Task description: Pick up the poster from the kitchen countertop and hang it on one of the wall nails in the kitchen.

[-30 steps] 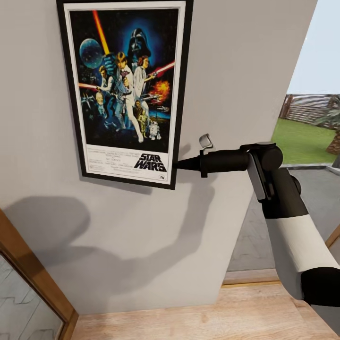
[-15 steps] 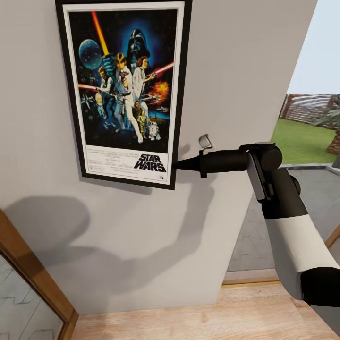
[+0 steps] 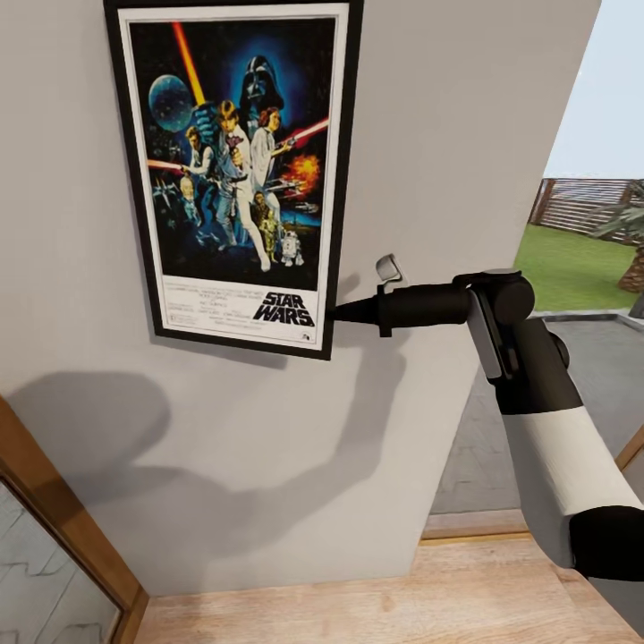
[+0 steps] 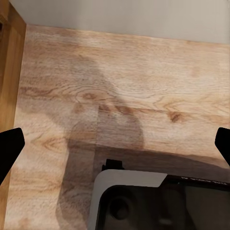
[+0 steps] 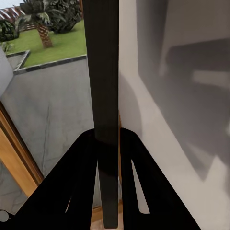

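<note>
Pinching the lower right edge of the poster (image 3: 237, 174), the right gripper (image 3: 338, 313) has its two dark fingers (image 5: 84, 177) clenched on either side of the black frame, which the right wrist view shows running edge-on between them. The poster is held a little off the pale grey wall (image 3: 465, 134), upright, its top edge cut off by the upper border of the head view, so the nail cannot be seen and I cannot tell whether the frame has caught on it.

That is the main risk. If the grip is let go before the frame rests on the nail, the poster would likely slide down the wall to the wooden floor (image 3: 376, 608). Holding it by a single low corner also invites tilt: the frame could swing about the pinch point, or about the nail, and end up crooked.

The left gripper (image 4: 115, 143) hangs well apart from the work, fingers spread wide and holding nothing, pointing down at the floor beside the robot's own base (image 4: 158, 201).

Around the arm, a wood-framed glass panel (image 3: 45, 555) stands at the lower left of the wall, and to the right an opening looks out on grass (image 3: 581, 259) and paving. Nothing stands between the gripper and the wall.
</note>
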{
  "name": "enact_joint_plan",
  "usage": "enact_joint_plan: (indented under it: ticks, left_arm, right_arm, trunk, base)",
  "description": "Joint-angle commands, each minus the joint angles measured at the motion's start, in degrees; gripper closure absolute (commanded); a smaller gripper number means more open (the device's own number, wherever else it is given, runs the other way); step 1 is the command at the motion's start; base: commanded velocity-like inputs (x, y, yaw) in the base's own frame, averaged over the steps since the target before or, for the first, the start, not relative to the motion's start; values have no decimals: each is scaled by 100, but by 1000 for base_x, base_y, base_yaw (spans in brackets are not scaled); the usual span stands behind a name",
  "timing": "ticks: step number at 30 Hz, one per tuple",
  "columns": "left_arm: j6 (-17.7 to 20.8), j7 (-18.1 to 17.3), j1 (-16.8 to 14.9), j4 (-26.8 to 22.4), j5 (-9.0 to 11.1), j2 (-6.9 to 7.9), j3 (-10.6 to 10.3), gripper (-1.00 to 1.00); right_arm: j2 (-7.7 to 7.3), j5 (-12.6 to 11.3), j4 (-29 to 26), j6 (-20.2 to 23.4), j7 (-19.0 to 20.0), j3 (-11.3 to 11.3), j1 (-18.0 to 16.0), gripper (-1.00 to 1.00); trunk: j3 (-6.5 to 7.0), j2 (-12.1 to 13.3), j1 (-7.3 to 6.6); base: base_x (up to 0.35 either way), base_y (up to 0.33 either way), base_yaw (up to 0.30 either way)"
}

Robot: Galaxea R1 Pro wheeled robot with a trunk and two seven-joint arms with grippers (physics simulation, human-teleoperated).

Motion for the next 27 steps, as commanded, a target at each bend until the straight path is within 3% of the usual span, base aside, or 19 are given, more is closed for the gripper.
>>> enact_joint_plan:
  ticks: [1,3,5,27]
  left_arm:
    - [-6,-40,-1,-6,-2,-3,22,-100]
    - [-6,-40,-1,-6,-2,-3,22,-100]
    - [-6,-40,-1,-6,-2,-3,22,-100]
    - [-6,-40,-1,-6,-2,-3,22,-100]
  right_arm:
    - [-5,-41,0,49,-13,11,-6,100]
    - [-5,-41,0,49,-12,85,-6,100]
    - [-5,-34,1,41,-18,442,-6,100]
    - [-5,-40,1,38,-26,482,-7,100]
  trunk:
    - [-11,-12,4]
    - [-11,-12,4]
    - [-11,-12,4]
    - [-11,-12,4]
  base:
    - [0,0,0]
    - [0,0,0]
    - [0,0,0]
    - [0,0,0]
